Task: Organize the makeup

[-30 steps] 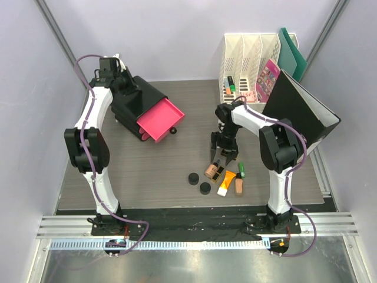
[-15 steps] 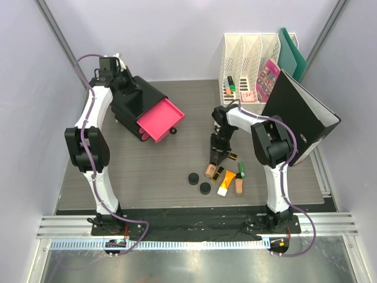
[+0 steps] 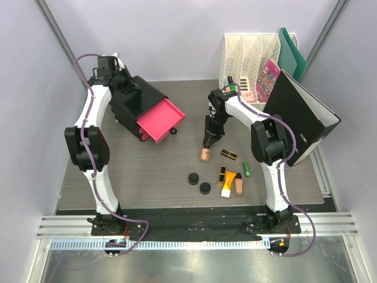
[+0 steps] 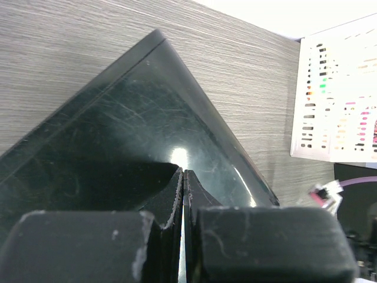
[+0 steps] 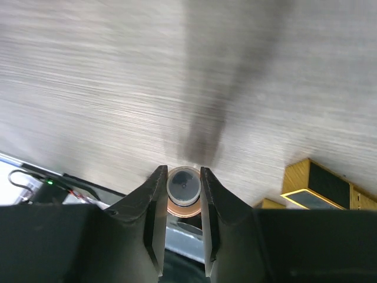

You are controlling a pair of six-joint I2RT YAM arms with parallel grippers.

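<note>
My right gripper (image 3: pixel 207 140) is shut on a peach bottle (image 3: pixel 205 154) and holds it above the table, behind the black round compacts. In the right wrist view the bottle's cap (image 5: pixel 184 186) sits between the pads, with a black-and-gold case (image 5: pixel 321 183) to the right. On the table lie two black round compacts (image 3: pixel 192 178) (image 3: pixel 204 188), two black-and-gold cases (image 3: pixel 230 155) (image 3: pixel 222 174), an orange-and-white tube (image 3: pixel 227 184), another peach bottle (image 3: pixel 238 186) and a green tube (image 3: pixel 247 169). My left gripper (image 3: pixel 121 82) is shut, over the black box (image 4: pixel 118 135).
The black box (image 3: pixel 138 97) stands at the back left with a pink drawer (image 3: pixel 160 119) pulled open. A white file organiser (image 3: pixel 250 59) with marker pens (image 3: pixel 231 85) stands at the back right. A black binder (image 3: pixel 297 115) leans at the right.
My right gripper has closed on a peach bottle from the pile and carried it to the back left. The left arm has not moved.
</note>
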